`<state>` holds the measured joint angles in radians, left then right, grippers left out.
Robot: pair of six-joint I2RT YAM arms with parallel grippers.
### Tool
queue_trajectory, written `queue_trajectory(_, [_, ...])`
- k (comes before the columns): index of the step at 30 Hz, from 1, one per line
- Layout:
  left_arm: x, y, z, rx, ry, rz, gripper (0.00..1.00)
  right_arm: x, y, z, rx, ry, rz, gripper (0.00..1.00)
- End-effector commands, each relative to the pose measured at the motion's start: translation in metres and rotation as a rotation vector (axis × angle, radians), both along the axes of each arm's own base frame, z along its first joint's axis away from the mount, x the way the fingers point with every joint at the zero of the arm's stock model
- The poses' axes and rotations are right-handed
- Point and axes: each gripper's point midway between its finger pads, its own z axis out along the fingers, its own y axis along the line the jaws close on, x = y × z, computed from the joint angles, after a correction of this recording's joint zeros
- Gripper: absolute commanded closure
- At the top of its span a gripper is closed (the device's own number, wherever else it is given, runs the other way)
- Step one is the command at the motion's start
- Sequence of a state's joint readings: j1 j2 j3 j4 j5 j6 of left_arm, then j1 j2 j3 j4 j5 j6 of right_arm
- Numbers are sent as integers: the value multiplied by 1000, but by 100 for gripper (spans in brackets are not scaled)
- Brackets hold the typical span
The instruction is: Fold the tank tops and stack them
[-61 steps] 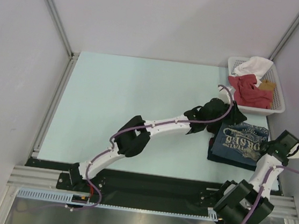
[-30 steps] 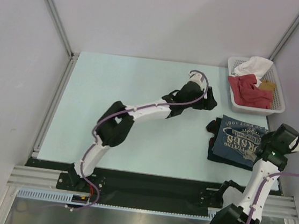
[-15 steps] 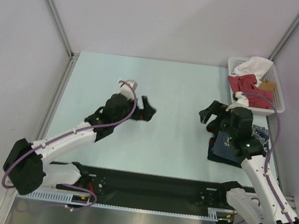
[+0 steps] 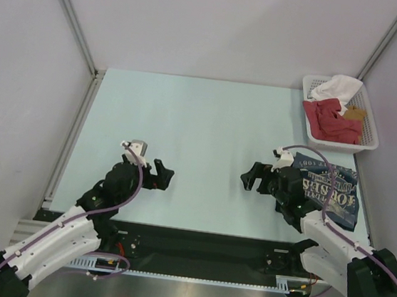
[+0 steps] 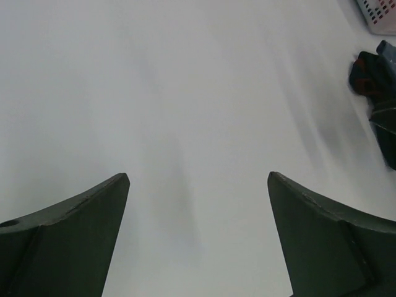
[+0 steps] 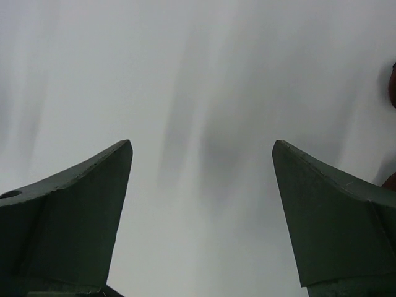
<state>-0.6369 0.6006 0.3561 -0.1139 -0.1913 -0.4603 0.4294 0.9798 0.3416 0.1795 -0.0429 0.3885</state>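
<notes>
The slate-blue tank top with white lettering lies folded at the table's right side. Under it is the dark navy tank top with reddish trim; in the top view the right arm hides most of it. My right gripper hovers just left of this stack, pointing left, open and empty. In the right wrist view the gripper has only bare table between its fingers. My left gripper is at the near left of the table, pointing right, far from the tops. It is open and empty.
A white basket stands at the back right corner. It holds a red garment and a white garment. Grey walls with metal frame posts close in the table on the left, back and right.
Both arms have moved to the left, the left one sweeping far from the stack. Both grippers have opened to full width.
</notes>
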Motion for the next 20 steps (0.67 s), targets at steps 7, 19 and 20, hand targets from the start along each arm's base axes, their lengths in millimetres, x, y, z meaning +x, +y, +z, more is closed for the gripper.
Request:
queue_trajectory(7, [-13, 5, -3, -28, -96, -46, 0, 22, 15, 28, 74, -136, 2, 0])
queue_trajectory(19, [-11, 1, -10, -4, -60, -56, 0, 17, 24, 32, 98, -141, 55, 0])
queue_trajectory(20, [-11, 1, -9, -6, -63, -56, 0, 17, 23, 32, 97, -142, 52, 0])
